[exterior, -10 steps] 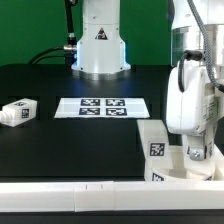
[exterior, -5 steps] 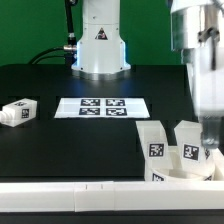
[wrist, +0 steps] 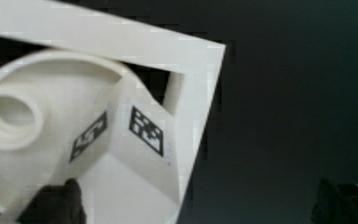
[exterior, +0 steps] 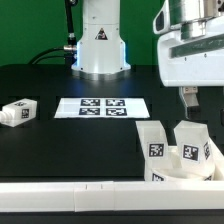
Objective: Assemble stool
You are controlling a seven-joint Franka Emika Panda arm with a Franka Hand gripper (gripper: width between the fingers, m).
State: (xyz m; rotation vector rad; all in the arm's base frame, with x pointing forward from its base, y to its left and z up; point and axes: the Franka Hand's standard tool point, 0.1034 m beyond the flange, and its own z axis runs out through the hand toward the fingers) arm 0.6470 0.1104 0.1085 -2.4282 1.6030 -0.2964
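Near the exterior view's right edge of the black bench [exterior: 40, 140], we see the tool [wrist: 197, 198] hanging above the stool, clear of it. Its two dark fingertips [wrist: 51, 200] stand wide apart in the wrist view, so we read it as released, holding nothing. Below it the round seat [exterior: 186, 174] lies flat on the bench, just beside the long white rail [exterior: 70, 190] along the near edge. Two legs stand upright on the seat: one [exterior: 152, 140] toward the exterior view's left and another [exterior: 192, 138] just beside it, each showing a black-and-white tag. The wrist view looks down onto the seat, where we make out a round socket [wrist: 12, 112] and two square tags [wrist: 146, 130] on a white upright part; we cannot tell which leg it is. A third leg [exterior: 18, 112] lies on its side well apart, at the exterior view's left. The marker board [exterior: 102, 106] lies between it and the stool, in front of the arm's base [exterior: 100, 45].
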